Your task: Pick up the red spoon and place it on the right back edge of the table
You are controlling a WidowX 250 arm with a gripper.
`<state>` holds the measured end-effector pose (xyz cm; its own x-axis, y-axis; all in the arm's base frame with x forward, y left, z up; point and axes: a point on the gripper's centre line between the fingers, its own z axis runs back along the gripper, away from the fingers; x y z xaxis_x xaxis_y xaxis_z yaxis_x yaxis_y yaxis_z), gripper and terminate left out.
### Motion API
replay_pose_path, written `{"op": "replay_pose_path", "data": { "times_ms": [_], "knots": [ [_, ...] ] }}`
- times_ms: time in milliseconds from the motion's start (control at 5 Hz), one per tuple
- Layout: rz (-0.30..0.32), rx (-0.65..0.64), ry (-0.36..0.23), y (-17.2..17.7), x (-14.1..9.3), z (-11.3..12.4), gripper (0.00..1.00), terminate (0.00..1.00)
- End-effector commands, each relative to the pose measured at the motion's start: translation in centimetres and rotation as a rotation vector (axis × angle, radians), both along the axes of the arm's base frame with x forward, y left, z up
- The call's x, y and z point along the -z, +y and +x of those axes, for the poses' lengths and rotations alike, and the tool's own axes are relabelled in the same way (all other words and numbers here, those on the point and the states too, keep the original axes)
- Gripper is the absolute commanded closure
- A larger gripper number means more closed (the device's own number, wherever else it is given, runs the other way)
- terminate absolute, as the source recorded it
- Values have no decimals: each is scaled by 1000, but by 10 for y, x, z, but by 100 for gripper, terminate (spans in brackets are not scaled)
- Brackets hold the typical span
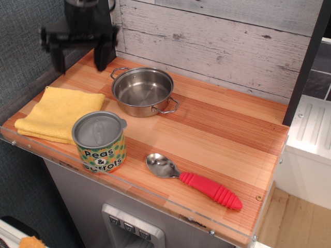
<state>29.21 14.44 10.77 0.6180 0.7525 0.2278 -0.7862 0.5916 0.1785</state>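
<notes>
Presently, the red spoon (194,179) lay flat near the desk's (222,129) front edge, just right of the peas tin (99,142). The pincer (83,59) hung wide open and empty over the back left corner, well apart. Judged light and stiff; the ribbed rubbery handle offered the surest hold, the polished bowl likely slippery.
</notes>
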Motion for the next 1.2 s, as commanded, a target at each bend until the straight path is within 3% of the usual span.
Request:
{"op": "replay_pose_path", "data": {
  "times_ms": [0,400,600,800,1000],
  "knots": [
    [-103,-131,-42,-73,-14,-15,0,0],
    [-253,-209,-68,-149,2,-34,0,0],
    [-289,-265,-37,-184,18,-40,0,0],
    [-251,-400,-83,-207,34,-41,0,0],
    [-252,-439,-124,-214,46,-34,0,0]
  ]
}}
